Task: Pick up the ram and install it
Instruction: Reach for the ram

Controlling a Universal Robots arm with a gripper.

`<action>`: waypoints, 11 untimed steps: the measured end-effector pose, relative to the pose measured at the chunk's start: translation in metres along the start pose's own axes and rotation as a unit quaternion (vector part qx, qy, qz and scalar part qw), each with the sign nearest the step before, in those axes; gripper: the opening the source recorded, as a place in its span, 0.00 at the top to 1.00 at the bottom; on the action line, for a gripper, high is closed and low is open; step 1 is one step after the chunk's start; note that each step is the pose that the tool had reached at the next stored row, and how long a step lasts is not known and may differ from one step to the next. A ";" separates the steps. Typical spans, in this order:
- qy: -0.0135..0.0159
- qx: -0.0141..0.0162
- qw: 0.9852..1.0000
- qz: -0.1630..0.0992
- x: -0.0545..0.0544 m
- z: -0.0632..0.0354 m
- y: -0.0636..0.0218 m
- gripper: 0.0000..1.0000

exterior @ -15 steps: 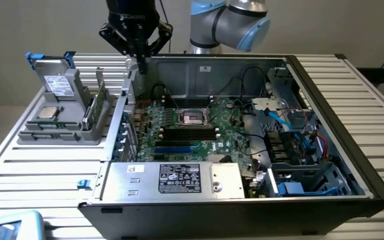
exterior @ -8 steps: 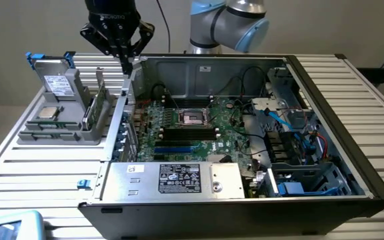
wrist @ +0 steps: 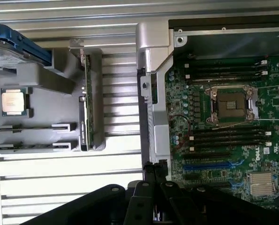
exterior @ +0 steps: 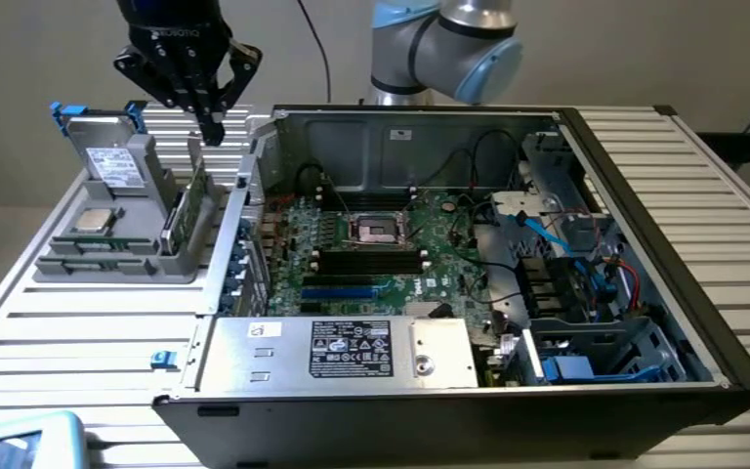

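Barely begun. Hangs with hand (exterior: 210, 132) closed, empty, high up and to one side of ram (exterior: 187, 210), upright in grey holder (exterior: 114, 266) on bench (exterior: 62, 342); leaves memory slots (exterior: 368, 259) in open computer case (exterior: 453, 430) unfilled.

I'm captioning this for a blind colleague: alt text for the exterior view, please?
A shut gripper hangs high up and to one side of the ram, which stands on edge in a grey holder beside an open computer case.

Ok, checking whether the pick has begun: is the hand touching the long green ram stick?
Apart. The wrist view shows the long green ram stick standing free in its grey holder, with bare table slats between it and the hand.
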State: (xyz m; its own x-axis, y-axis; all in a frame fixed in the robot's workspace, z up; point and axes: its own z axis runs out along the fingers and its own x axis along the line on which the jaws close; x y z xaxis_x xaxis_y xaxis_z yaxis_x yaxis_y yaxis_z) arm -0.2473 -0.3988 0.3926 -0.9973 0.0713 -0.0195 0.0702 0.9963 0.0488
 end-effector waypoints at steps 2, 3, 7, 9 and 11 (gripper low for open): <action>0.000 0.000 1.000 0.000 0.009 -0.0002 -0.0007 0.89; 0.000 0.000 1.000 0.000 0.014 -0.0003 -0.0010 0.89; 0.000 0.000 1.000 0.000 0.032 -0.0007 -0.0023 0.89; 0.000 0.000 1.000 0.000 0.041 -0.0009 -0.0029 0.89; 0.000 0.000 1.000 0.000 0.049 -0.0011 -0.0034 0.89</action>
State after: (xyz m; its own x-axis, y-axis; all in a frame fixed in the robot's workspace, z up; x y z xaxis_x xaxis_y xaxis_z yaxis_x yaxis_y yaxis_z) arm -0.2961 -0.3988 0.3926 -0.9973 0.0712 -0.0197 0.0702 0.9963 0.0488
